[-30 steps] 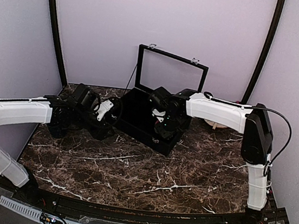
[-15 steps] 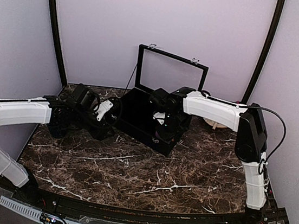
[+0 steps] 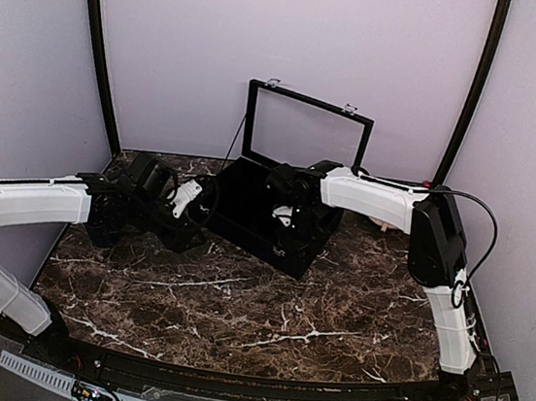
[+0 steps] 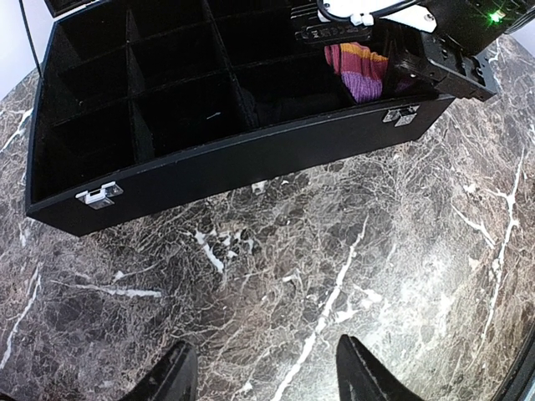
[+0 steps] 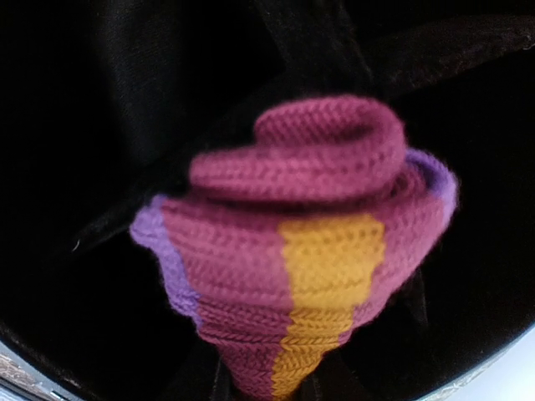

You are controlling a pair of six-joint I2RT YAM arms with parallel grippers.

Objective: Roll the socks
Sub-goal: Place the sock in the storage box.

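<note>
Now the right claw is gripping the rolled sock, pinching its lower end inside a box compartment just behind the latched wall. The left claw is hovering over the desk before the box, parted and empty.

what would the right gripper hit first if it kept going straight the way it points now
Probably the dark floor of the black box compartment it points into. The right gripper is shut on the rolled striped sock, so the sock would press down first. Depth there is unclear.
</note>
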